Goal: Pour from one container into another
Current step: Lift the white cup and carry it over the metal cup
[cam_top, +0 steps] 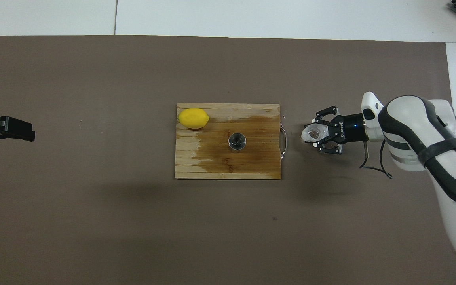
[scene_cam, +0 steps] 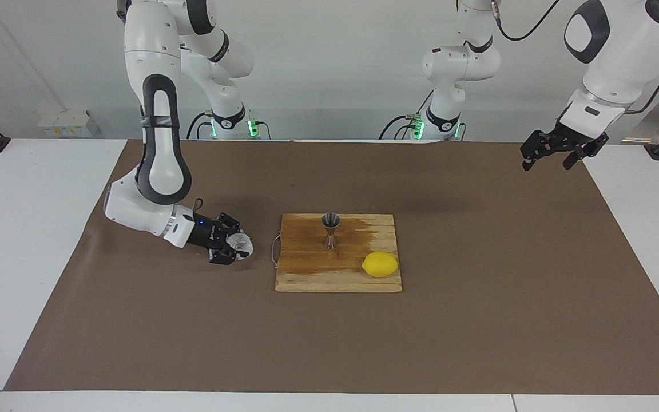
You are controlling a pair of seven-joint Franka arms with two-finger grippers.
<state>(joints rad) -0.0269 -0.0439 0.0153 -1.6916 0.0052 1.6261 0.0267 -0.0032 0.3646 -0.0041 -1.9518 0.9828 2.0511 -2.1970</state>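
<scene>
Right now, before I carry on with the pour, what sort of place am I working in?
Most likely a robotics lab bench set up for a bar-style demo: two white arms bolted at a white table under a brown mat, with only a wooden cutting board, a steel jigger and a lemon laid out.

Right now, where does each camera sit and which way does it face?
Facing view: high across the table, looking at the robots; both arms and bases show, the right pincer shut on the translucent cup, the left pincer waiting open in the air.
Overhead view: above the robots' end, looking steeply down; right forearm and left pincer tip show.
Shared: cutting board, steel jigger, lemon.
</scene>
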